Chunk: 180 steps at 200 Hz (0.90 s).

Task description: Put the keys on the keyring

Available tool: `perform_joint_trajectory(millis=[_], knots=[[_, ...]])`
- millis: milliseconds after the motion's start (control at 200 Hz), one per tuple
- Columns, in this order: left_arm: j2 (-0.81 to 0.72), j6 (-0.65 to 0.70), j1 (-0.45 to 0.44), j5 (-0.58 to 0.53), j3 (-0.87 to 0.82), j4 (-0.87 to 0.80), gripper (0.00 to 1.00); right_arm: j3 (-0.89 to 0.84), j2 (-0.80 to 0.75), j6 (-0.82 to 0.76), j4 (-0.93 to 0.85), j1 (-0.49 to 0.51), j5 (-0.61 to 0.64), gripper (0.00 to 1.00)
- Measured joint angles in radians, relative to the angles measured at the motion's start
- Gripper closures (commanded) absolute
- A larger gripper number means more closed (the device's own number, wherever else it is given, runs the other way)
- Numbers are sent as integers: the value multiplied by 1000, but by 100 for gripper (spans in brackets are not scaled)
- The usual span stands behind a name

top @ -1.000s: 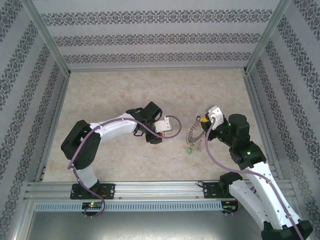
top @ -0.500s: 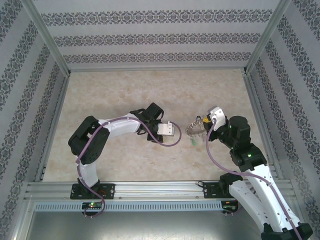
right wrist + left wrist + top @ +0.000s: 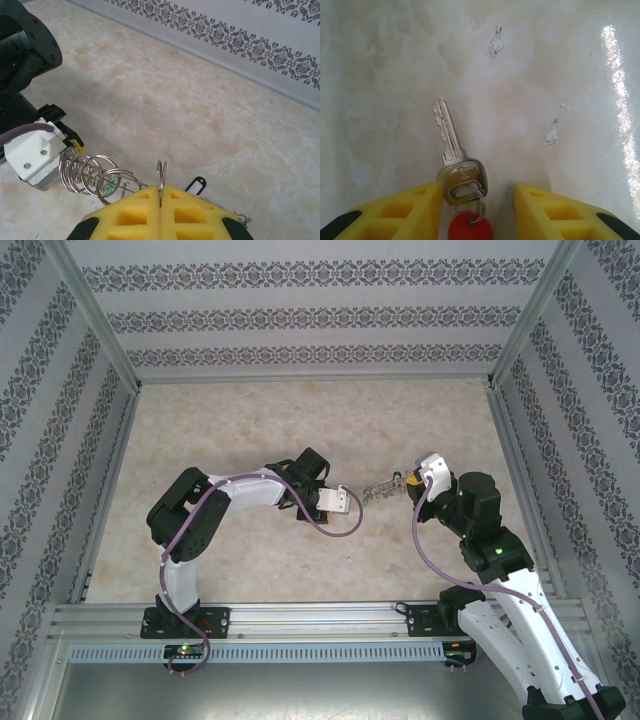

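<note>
The keyring (image 3: 383,486) is stretching out as a row of wire loops over the middle of the table (image 3: 250,420), a little to the right. The right gripper (image 3: 161,192) is pinching one loop of it, and its yellow fingers are pressing together on the wire. One key (image 3: 454,160) is lying flat on the table to the left of the keyring, with its silver blade pointing away from the left gripper (image 3: 477,189). A small ring is joining this key to a red head (image 3: 470,227). The left gripper is standing low over the key with its fingers spread, one on each side; one finger is just beside the key and the other is apart from it.
</note>
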Motion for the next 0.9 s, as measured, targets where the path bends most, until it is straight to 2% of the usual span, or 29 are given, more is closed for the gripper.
perform_joint_trajectory(millis=[340, 520, 764, 899], knots=[[2, 11, 0, -1, 0, 4, 67, -8, 1, 0, 0, 0, 0, 100], [13, 27, 2, -3, 16, -11, 83, -8, 1, 0, 0, 0, 0, 100], [25, 29, 27, -32, 47, -12, 100, -11, -2, 0, 1, 0, 0, 100], [19, 14, 29, -16, 47, -22, 100, -12, -3, 0, 0, 0, 0, 100]])
